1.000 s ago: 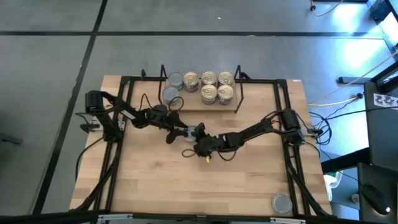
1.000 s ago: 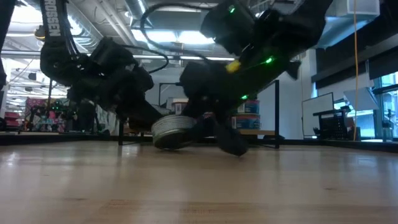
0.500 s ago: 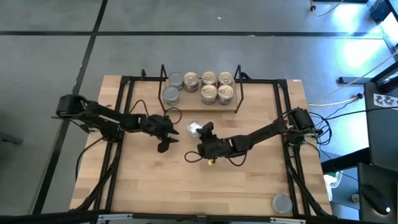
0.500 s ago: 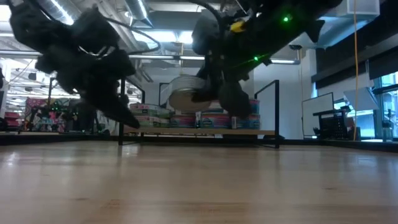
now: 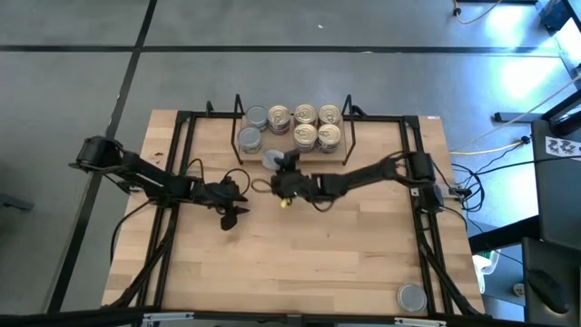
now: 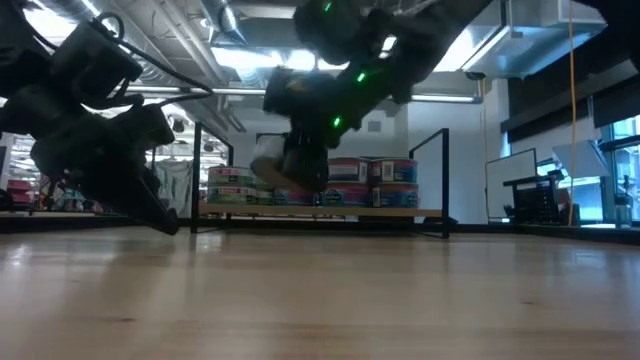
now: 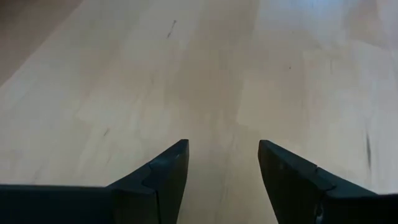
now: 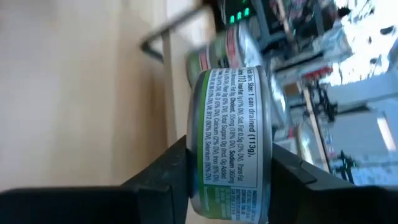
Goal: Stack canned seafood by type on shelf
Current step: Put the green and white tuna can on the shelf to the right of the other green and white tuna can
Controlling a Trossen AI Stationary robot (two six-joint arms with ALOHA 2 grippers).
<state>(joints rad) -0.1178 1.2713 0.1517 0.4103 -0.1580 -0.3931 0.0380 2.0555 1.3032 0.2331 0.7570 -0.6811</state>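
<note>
My right gripper (image 5: 278,169) is shut on a grey-topped can (image 5: 271,159) and holds it in the air just in front of the shelf's (image 5: 275,139) near edge. In the low view the can (image 6: 272,172) is level with the cans on the shelf board (image 6: 330,211). On the shelf stand two grey-topped cans (image 5: 252,127) at the left and several gold-topped cans (image 5: 316,125) to their right. My left gripper (image 5: 232,209) is open over bare table, left of centre, and its fingers (image 7: 168,171) have nothing between them. My right gripper pinches the can between its two fingers (image 8: 165,171), one on each flat end, with the labelled side wall (image 8: 230,137) showing in the gap. It reaches level from the table's right. The can is lifted clear of the table.
One more grey-topped can (image 5: 411,296) stands on the table near the near right corner. The shelf's black wire end frames (image 5: 348,127) rise at both ends of the board. Bare wood lies between the two arms and along the near edge.
My right gripper has lifted the can off the table's middle and carried it up and toward the far edge, to the shelf's front. My left gripper has drawn away from the can toward the table's left and near side.
</note>
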